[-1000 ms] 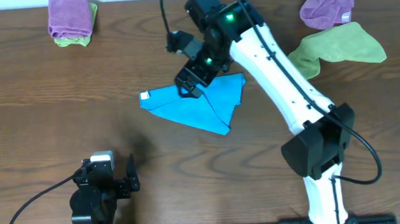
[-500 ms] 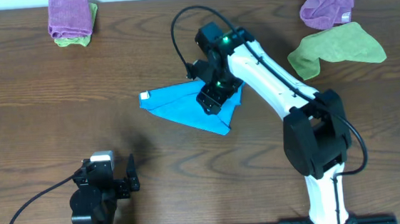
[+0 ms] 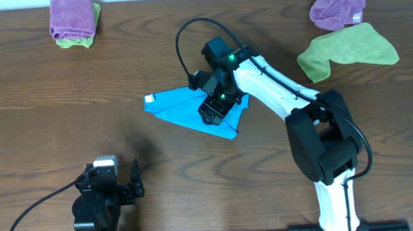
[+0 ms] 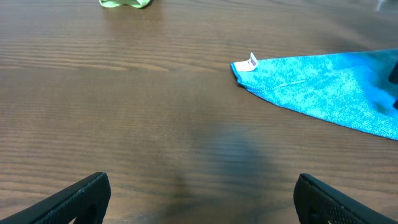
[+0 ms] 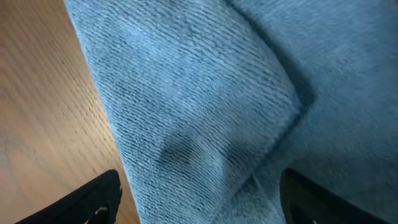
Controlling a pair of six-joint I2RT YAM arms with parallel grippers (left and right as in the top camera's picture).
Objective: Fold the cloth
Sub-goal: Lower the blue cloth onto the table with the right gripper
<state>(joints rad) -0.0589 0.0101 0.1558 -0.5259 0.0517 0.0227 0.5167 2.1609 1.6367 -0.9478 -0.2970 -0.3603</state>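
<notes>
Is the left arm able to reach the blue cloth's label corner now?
Probably yes: only bare table separates the left tool from the label; the right tool is farther along the cloth.

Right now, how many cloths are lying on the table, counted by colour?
Purple cloths: 2
Lime-green cloths: 2
Sky-blue cloth: 1
Total: 5

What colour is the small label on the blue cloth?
White label on the cloth; clearest in the left wrist view.
</notes>
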